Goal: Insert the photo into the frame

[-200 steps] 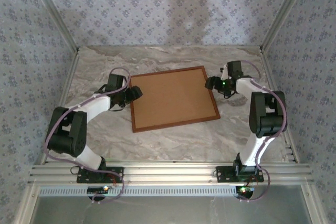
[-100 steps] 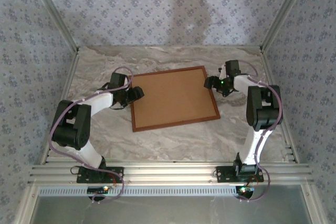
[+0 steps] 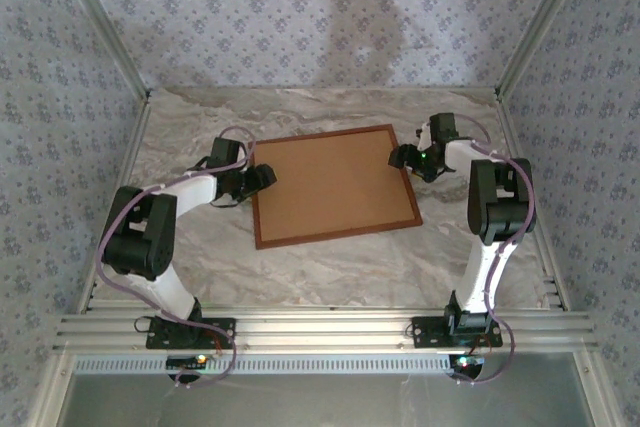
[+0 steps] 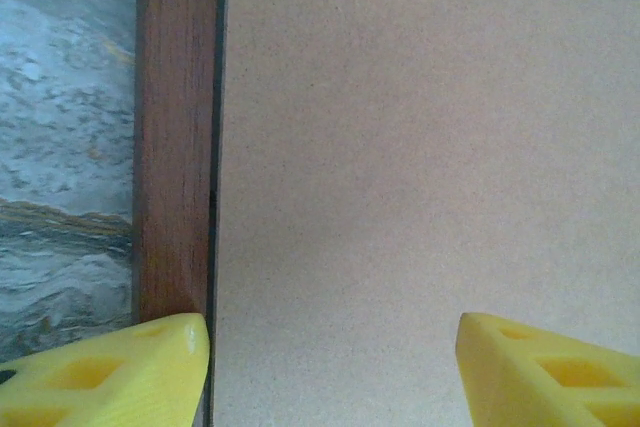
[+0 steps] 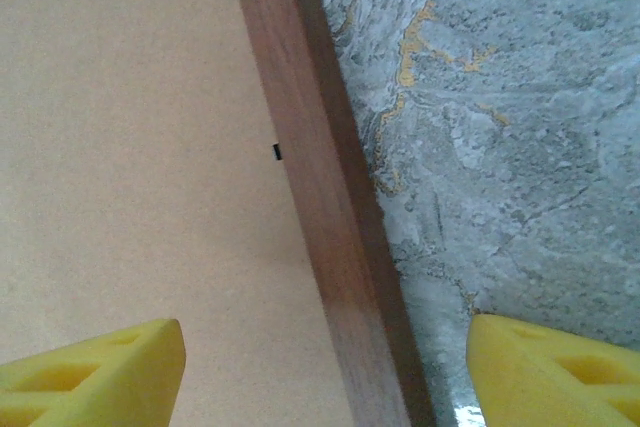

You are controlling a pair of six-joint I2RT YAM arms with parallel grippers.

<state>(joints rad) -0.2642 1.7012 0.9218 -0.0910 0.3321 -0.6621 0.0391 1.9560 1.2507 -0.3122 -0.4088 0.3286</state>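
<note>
Even soft daylight — wrist views slightly blurred, no glare

Thin reddish-brown frame edge running vertically, plain brown backing board set inside it at right, grey marbled table at left, left gripper spread wide, yellow fingertips in bottom corners.

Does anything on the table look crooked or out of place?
Only slightly: the thin reddish-brown wooden frame lies rotated against the edges of the marble table. The plain brown backing board sits inside it; nothing looks damaged.
</note>
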